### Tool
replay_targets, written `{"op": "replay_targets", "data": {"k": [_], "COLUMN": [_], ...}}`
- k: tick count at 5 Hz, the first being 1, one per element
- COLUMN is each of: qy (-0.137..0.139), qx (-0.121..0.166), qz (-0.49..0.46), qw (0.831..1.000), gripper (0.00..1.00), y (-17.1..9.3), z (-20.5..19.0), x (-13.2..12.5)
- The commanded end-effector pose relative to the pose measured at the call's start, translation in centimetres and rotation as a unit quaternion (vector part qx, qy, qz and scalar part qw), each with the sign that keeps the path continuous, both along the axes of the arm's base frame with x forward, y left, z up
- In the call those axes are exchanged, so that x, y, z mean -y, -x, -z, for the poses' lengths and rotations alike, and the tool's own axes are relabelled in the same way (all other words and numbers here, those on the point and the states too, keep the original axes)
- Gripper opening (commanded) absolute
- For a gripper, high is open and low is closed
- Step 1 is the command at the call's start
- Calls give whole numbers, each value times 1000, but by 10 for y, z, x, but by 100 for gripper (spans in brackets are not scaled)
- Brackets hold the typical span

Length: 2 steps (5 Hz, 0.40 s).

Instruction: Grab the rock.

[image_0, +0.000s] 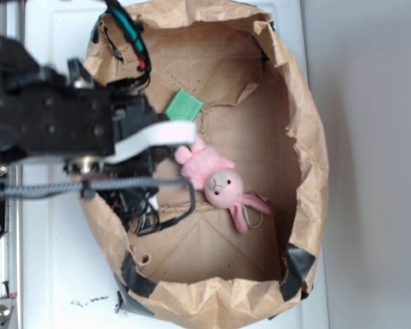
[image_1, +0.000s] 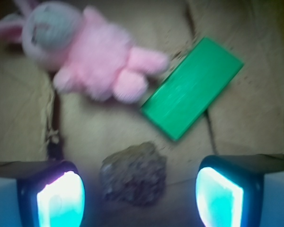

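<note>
The rock, a dark mottled lump, lies on the brown paper floor in the wrist view. My gripper is open and straddles it. The left pad and the right pad glow cyan on either side of the rock. A gap shows on both sides, wider on the right. In the exterior view the rock is hidden under the black arm, which reaches into the left side of the bag.
A pink plush bunny lies just beyond the rock. A flat green block rests beside the bunny. Crumpled brown paper walls ring the work area. Cables hang by the arm.
</note>
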State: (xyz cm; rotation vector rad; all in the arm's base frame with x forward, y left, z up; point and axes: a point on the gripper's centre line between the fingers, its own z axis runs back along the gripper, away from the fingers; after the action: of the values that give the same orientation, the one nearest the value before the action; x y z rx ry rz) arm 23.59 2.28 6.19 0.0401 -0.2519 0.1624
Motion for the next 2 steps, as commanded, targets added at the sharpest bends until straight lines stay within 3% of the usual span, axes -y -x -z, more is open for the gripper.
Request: {"op": "replay_targets", "data": {"k": [1, 2], "qy": [-19, -19], "qx": [34, 36], "qz": [11, 11], "qw": [999, 999], "gripper": [100, 100], "y": [1, 0], "z": [5, 6], "x": [12, 13]}}
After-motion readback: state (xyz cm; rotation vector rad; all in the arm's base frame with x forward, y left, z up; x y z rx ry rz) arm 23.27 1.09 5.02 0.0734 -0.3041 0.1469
